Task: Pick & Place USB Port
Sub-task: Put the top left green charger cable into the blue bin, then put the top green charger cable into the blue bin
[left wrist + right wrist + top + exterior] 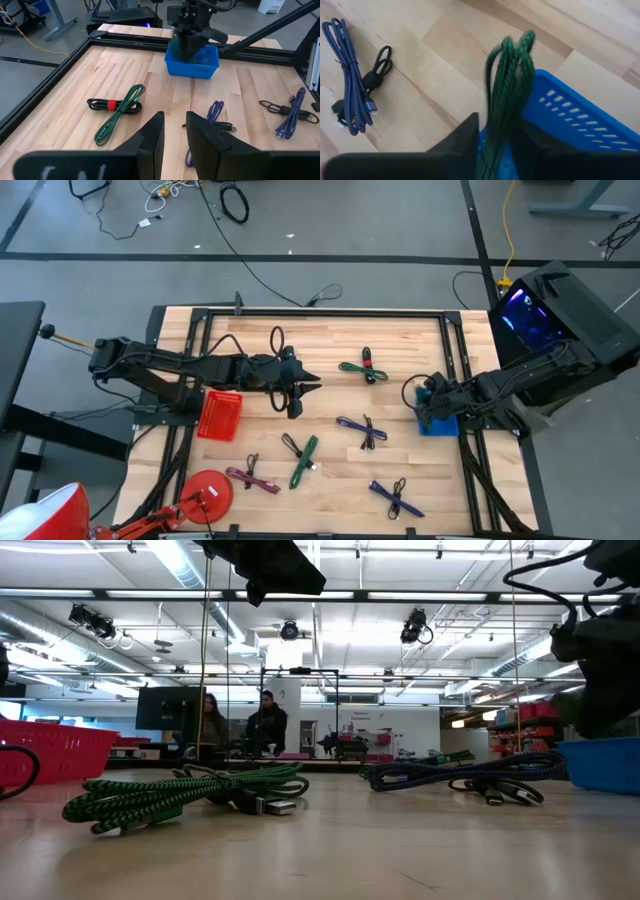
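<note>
My right gripper [428,402] stands over the blue basket [440,424] at the table's right side, opening around a green braided cable bundle [507,90]. My left gripper [303,386] hovers open above the table's middle and holds nothing; its fingers frame bare wood in the left wrist view [173,132]. Other bundled cables lie flat on the wood: a green one across a black one with a red tie [364,368], a blue-purple one [362,430], a green one [303,461], a pink-purple one [250,478] and a blue one [395,496]. My right gripper has the green cable bundle between its two fingers [465,140], several strands together. It comes from above, pointing down into the basket. The bundle's looped end [516,42] sticks out past the fingertips, over the basket's rim [555,95]. The rest of the bundle is hidden by the gripper.
A red basket [220,413] sits at the left, under my left arm. A red round object [205,492] lies by the near left corner. A black frame [330,313] runs round the table. Bare wood shows between the cables. People stand in the room behind [265,725].
</note>
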